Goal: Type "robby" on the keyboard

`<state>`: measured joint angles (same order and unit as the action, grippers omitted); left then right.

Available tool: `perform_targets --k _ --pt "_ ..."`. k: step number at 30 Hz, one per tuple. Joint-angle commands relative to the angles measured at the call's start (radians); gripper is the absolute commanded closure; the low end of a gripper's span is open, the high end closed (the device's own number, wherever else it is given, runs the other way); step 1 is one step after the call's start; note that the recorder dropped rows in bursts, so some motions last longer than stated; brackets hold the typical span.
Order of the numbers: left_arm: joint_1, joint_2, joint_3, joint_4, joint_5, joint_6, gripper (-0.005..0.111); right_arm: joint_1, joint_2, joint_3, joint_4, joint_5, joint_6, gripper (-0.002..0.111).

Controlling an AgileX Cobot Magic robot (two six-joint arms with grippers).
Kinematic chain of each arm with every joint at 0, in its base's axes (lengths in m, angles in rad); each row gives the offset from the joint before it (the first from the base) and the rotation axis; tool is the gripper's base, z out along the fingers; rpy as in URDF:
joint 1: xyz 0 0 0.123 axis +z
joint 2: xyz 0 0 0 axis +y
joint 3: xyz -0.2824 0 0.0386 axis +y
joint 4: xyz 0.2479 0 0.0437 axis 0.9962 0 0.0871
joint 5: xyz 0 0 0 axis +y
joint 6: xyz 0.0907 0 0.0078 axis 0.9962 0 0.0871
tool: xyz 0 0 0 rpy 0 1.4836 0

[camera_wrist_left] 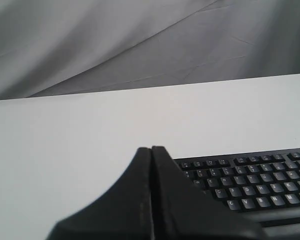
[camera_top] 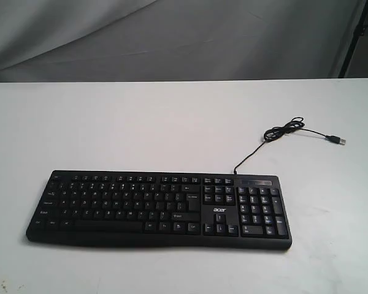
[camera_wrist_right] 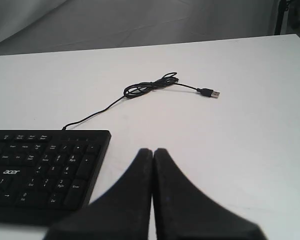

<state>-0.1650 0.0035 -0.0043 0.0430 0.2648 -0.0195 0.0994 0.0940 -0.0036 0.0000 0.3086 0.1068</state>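
The black keyboard [camera_top: 159,208] lies flat near the table's front edge, with white legends, a number pad and an "acer" logo. Its thin cable [camera_top: 282,131] runs back right and ends in a loose USB plug [camera_top: 339,141]. Neither arm shows in the exterior view. In the left wrist view my left gripper [camera_wrist_left: 151,149] is shut and empty, held off the keyboard's [camera_wrist_left: 250,182] left end. In the right wrist view my right gripper [camera_wrist_right: 153,150] is shut and empty, over bare table beside the number pad end of the keyboard [camera_wrist_right: 45,165].
The white table [camera_top: 172,122] stretches behind the keyboard to a grey cloth backdrop [camera_top: 172,37]. The coiled cable [camera_wrist_right: 150,87] and plug [camera_wrist_right: 209,93] lie on the table beyond the right gripper. A dark stand leg [camera_top: 356,37] rises at the far right.
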Motion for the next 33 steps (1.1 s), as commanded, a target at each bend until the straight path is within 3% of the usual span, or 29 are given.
perform_targets --k 1,21,28,33 --pt "-0.006 -0.003 0.004 0.005 -0.007 -0.003 0.107 -0.010 -0.004 0.004 0.008 -0.001 0.000 0.108" --pt "-0.006 -0.003 0.004 0.005 -0.007 -0.003 0.107 -0.010 -0.004 0.004 0.008 0.014 0.000 0.108" --pt "-0.006 -0.003 0.004 0.005 -0.007 -0.003 0.107 -0.010 0.017 -0.233 -0.037 0.139 0.000 0.108" --pt "-0.006 -0.003 0.004 0.005 -0.007 -0.003 0.107 -0.010 0.191 -0.488 -0.067 0.202 0.000 0.108"
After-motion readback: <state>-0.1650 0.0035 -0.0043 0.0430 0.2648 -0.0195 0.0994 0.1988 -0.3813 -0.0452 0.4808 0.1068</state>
